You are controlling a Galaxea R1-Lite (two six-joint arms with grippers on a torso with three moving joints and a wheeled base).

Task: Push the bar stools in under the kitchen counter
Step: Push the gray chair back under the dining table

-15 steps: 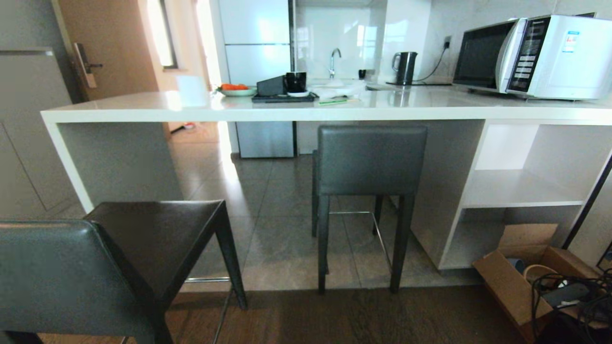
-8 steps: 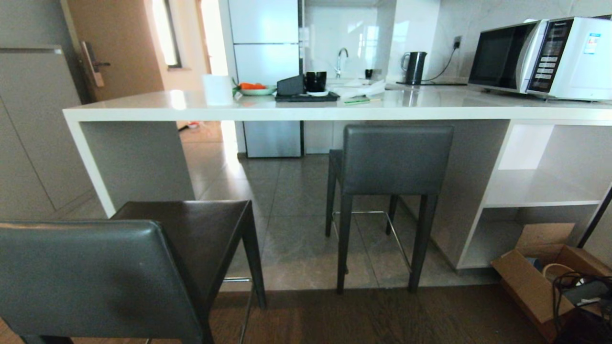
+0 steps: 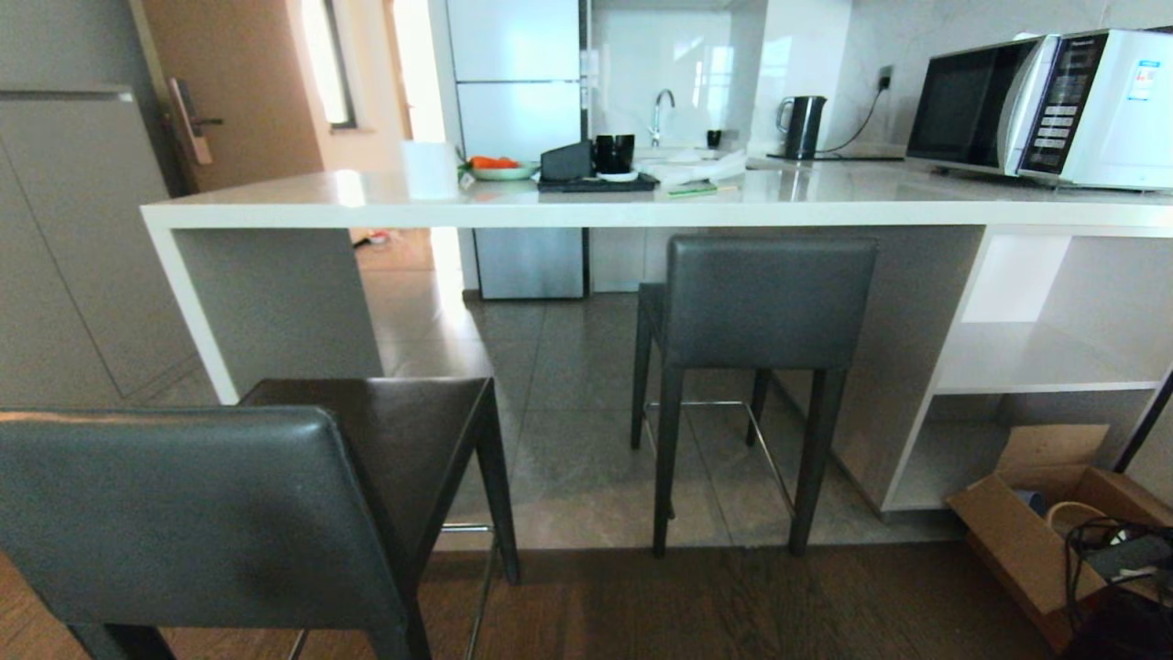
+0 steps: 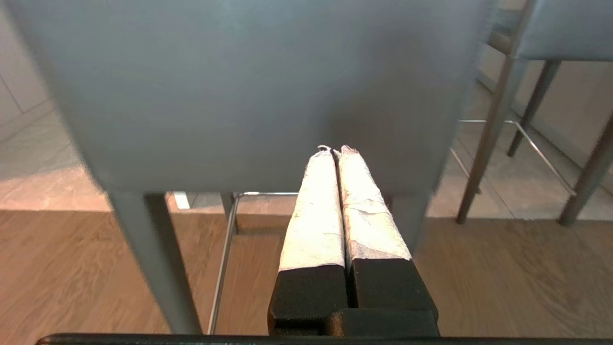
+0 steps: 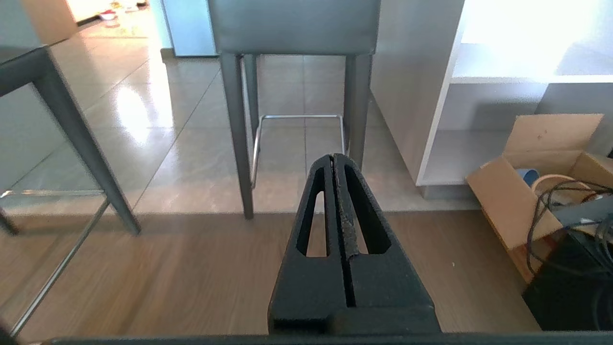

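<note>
While sliding sideways over the last second, carrying the whole head view along, so that everything is sitting further right in the picture than before (the camera shifting, not the furniture). Meaning for the task, as a judgement: lining up behind the nearer stool before any push.

Running left to right across the far side, the kitchen counter point(image 3: 641, 213), its long white slab spanning almost the full width, open leg space beneath it on the left and shelf cubbies on the right.

Standing near and left, well out from the counter, the near bar stool point(image 3: 183, 513): backrest facing the robot, seat pointing away toward the leg space, backrest's long axis lying left to right and roughly parallel to the counter edge. Needing a straight shove away from the robot, by the look of it.

Standing further off and right of centre, the far bar stool point(image 3: 770, 298): seat already tucked under the slab, backrest just below its edge, same facing and same left-to-right axis. Looking done.

Lying on the floor at the near right, an open cardboard box point(image 3: 999, 541) with cables.

Pointing at the near stool's backrest from close by, the left gripper point(image 4: 335, 149), taped fingers pressed together on nothing; contact impossible to judge. Aiming toward the far stool from well apart, the right gripper point(image 5: 334, 157), fingers likewise closed and empty.
</note>
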